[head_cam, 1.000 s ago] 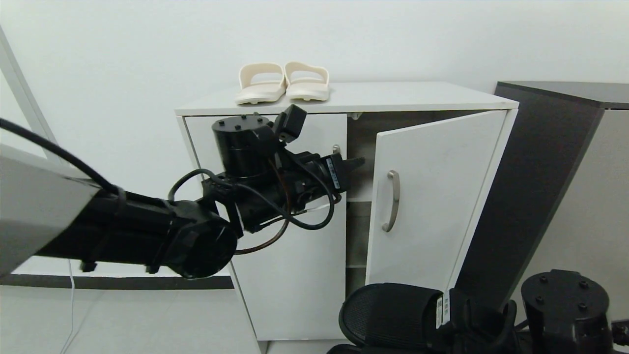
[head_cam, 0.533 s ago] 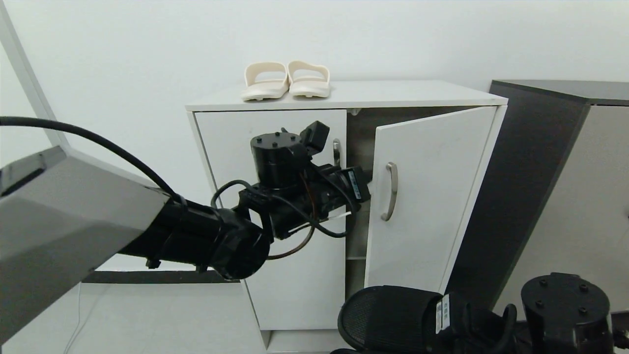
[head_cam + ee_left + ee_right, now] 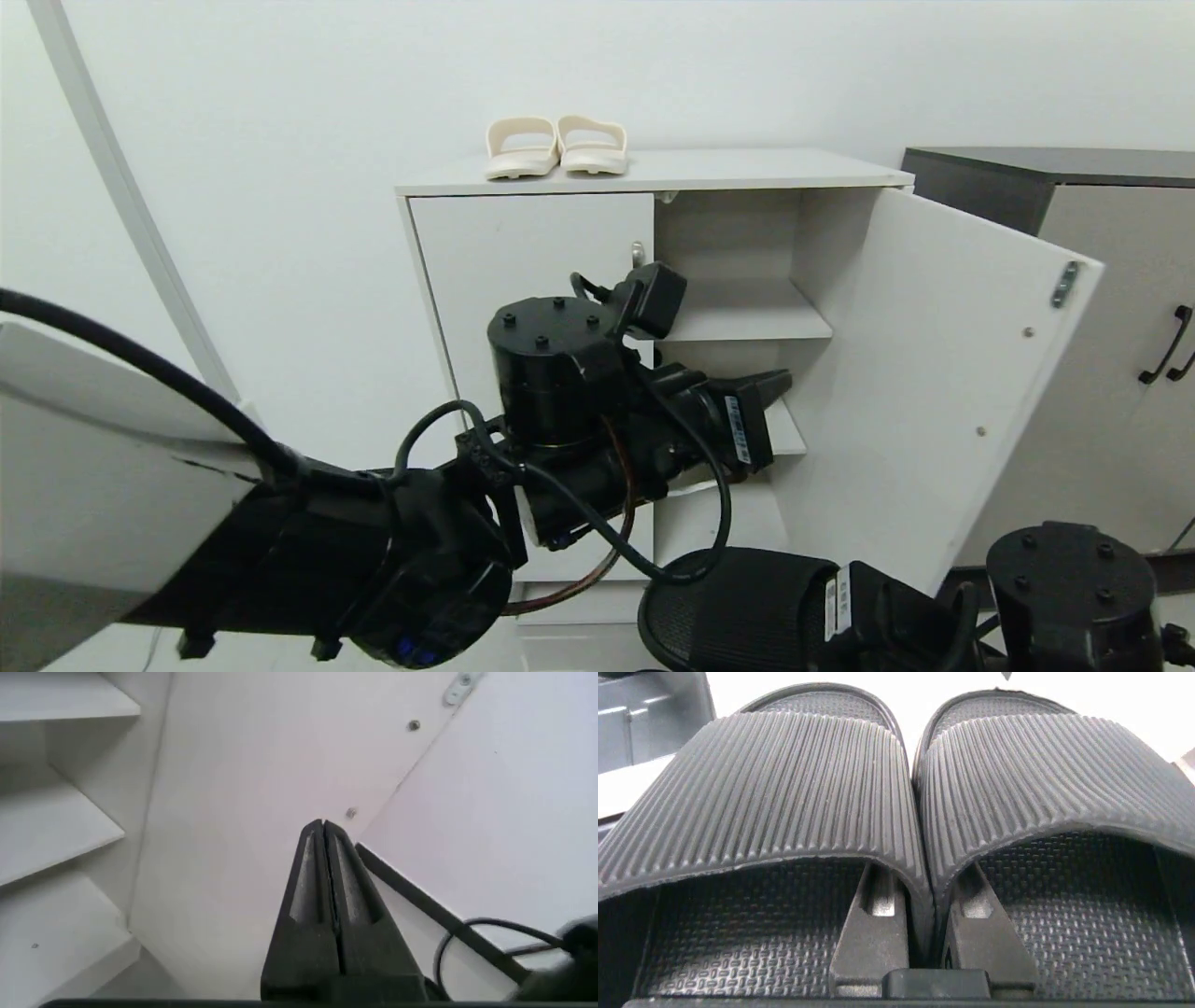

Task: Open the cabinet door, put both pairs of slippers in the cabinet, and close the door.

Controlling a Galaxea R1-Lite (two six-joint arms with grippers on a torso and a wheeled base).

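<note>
The white cabinet (image 3: pixel 653 171) has its right door (image 3: pixel 934 373) swung wide open, baring shelves (image 3: pixel 747 322); the left door (image 3: pixel 532 280) stays closed. A cream pair of slippers (image 3: pixel 555 147) rests on the cabinet top. My left gripper (image 3: pixel 775 381) is shut and holds nothing, in front of the open compartment near the middle shelf; in the left wrist view the left gripper (image 3: pixel 324 831) points at the door's inner face (image 3: pixel 243 812). Low at the front, my right gripper (image 3: pixel 924 901) is shut on the black pair of slippers (image 3: pixel 738 607), clamping the touching inner sides of both slippers (image 3: pixel 813 784).
A dark grey cabinet (image 3: pixel 1120 280) with black handles stands just right of the open door, whose edge reaches in front of it. A pale frame strip (image 3: pixel 112 187) runs along the wall on the left. White wall lies behind.
The right door has swung from ajar to wide open. My left gripper moved down and right into the opening. The head camera shifted too. The black slippers stay in the right gripper.
</note>
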